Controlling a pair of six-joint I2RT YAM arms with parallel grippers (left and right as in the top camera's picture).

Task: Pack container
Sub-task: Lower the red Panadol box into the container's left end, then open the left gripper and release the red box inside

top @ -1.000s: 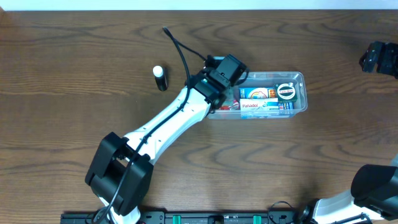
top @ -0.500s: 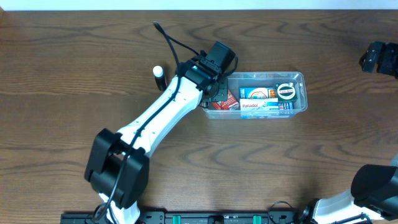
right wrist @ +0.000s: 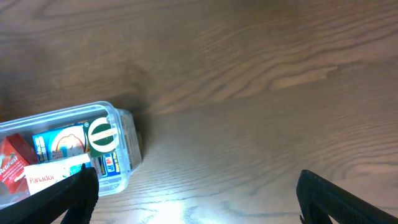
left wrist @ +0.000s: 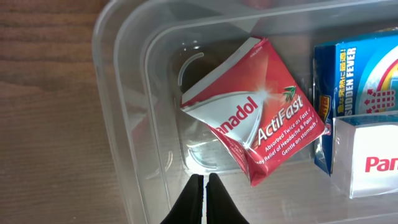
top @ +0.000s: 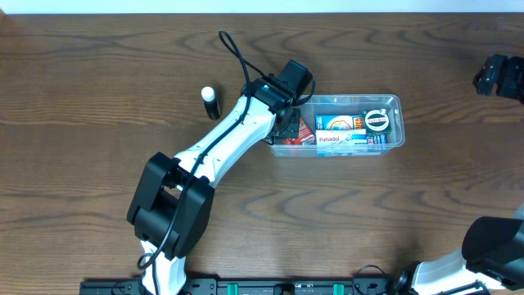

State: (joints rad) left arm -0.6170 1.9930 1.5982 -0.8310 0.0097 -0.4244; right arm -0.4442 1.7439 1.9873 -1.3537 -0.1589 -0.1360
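Hovering over the container, the left pincer stands closed.

The packet is red (white lettering), the container clear, the table brown.

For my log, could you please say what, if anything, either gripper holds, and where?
Nothing is held: the left gripper is shut empty over the container, the right gripper open and empty.

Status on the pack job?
Left jaws shut, empty, over container. Right jaws open, parked aside. Red Panadol packet askew inside. Nothing blocking.
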